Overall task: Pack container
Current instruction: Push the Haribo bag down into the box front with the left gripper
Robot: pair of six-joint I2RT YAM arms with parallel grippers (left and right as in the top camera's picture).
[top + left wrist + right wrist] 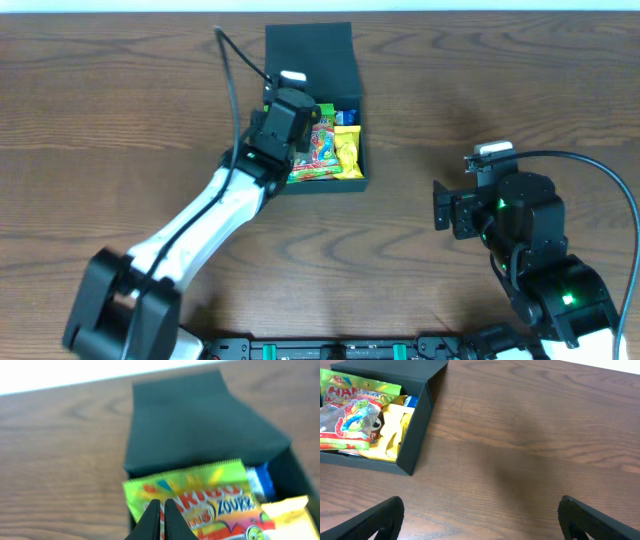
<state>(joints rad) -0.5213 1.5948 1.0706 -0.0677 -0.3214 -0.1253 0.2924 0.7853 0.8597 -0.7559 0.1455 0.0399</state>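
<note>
The container [326, 184] is a dark square box with its flap lid [310, 55] open at the back. It holds a green gummy packet [322, 150], a yellow packet [347, 148] and a blue packet [348, 116]. My left gripper [298, 128] hangs over the box's left side. In the left wrist view its fingers [161, 510] are shut just above the green packet [200, 495], with nothing visible between them, and the lid [195, 420] lies ahead. My right gripper [440, 210] is open and empty, right of the box; its fingers [480, 520] are spread wide over bare wood.
The brown wooden table [120, 120] surrounds the box on all sides. In the right wrist view the box's side wall [417, 435] stands at the upper left, with the yellow packet [395, 425] against it.
</note>
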